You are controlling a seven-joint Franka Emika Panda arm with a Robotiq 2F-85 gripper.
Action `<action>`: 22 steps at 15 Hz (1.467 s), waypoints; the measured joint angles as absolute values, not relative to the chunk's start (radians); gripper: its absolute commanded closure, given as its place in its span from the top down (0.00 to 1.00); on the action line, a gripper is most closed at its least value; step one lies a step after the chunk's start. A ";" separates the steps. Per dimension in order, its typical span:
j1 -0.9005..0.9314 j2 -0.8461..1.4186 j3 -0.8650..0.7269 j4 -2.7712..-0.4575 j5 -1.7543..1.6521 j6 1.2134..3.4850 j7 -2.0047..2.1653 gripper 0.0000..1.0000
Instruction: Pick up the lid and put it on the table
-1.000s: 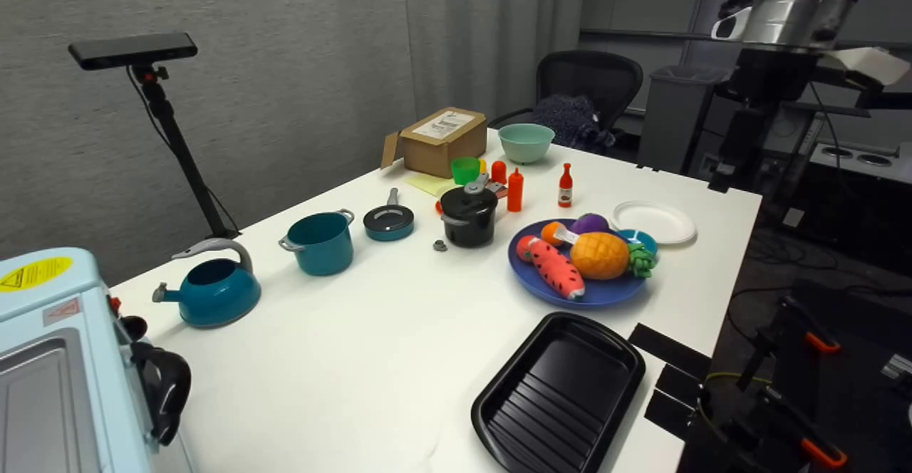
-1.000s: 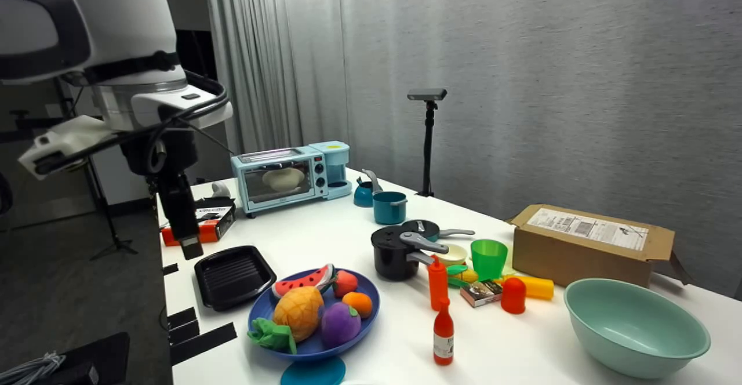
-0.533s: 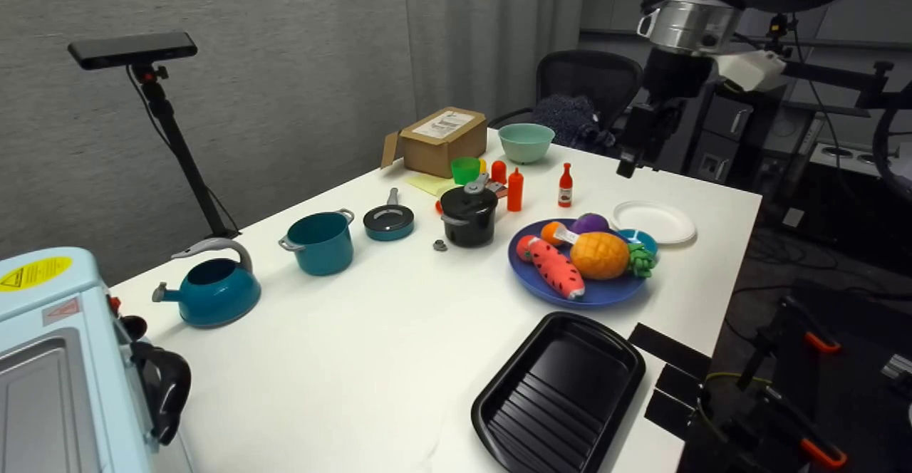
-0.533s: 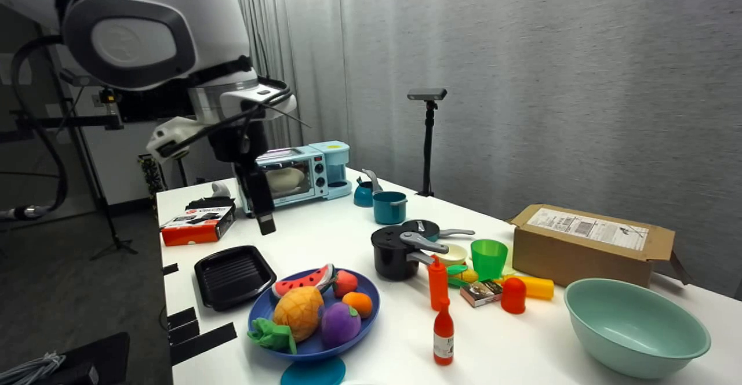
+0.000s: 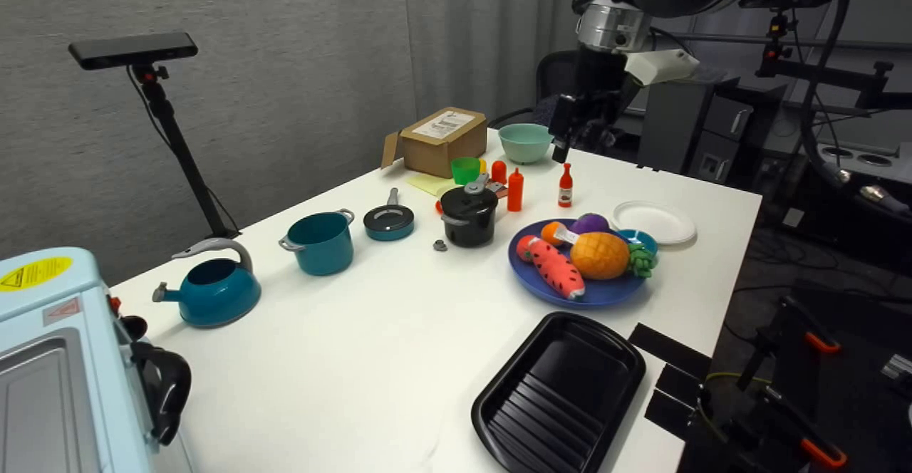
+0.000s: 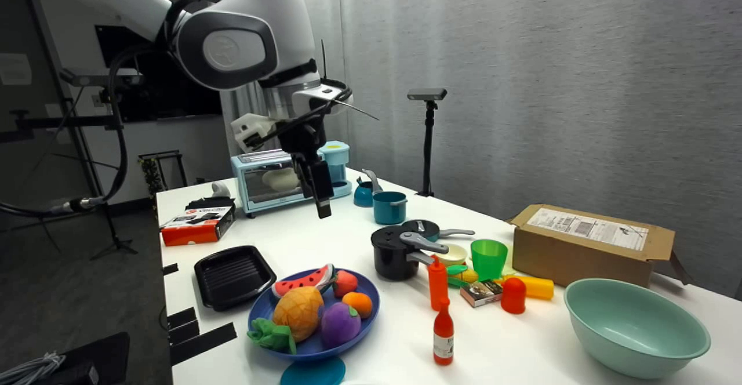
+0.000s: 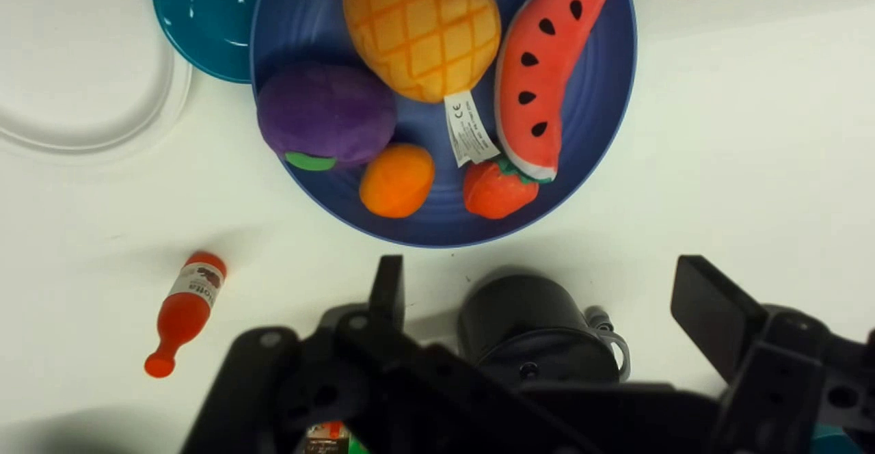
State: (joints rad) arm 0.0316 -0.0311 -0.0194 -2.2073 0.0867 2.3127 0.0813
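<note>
The lid (image 5: 468, 201) is a flat black disc lying on top of the small black pot (image 5: 470, 231). The lid also shows in an exterior view (image 6: 387, 236) and in the wrist view (image 7: 547, 357), where my gripper's own parts hide some of it. My gripper (image 7: 543, 293) is open and empty, its fingers wide apart in the wrist view with the pot seen between and below them. In both exterior views the gripper (image 5: 561, 154) (image 6: 323, 209) hangs well above the table (image 5: 342, 373), apart from the pot and lid.
A blue plate (image 7: 444, 232) of toy fruit lies beside the pot. Red bottles (image 6: 438, 286) (image 6: 443, 338), a green cup (image 6: 488, 259) and a teal pan (image 5: 389, 225) stand near it. A teal pot (image 5: 324, 245), black grill pan (image 5: 563, 387) and cardboard box (image 6: 585, 251) are farther off.
My arm has swung in over the table, moving leftward in an exterior view and rightward in an exterior view. The lid, pot and other objects have not moved.
</note>
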 measured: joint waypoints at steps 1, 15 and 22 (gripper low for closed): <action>0.032 -0.028 -0.019 -2.204 0.087 2.312 0.081 1.00; 0.029 0.010 -0.019 -2.190 0.047 2.383 0.239 1.00; 0.028 0.211 -0.034 -2.021 -0.008 2.457 0.458 1.00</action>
State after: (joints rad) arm 0.0282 0.2113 -0.0336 -2.0206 -0.0075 2.4566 0.4579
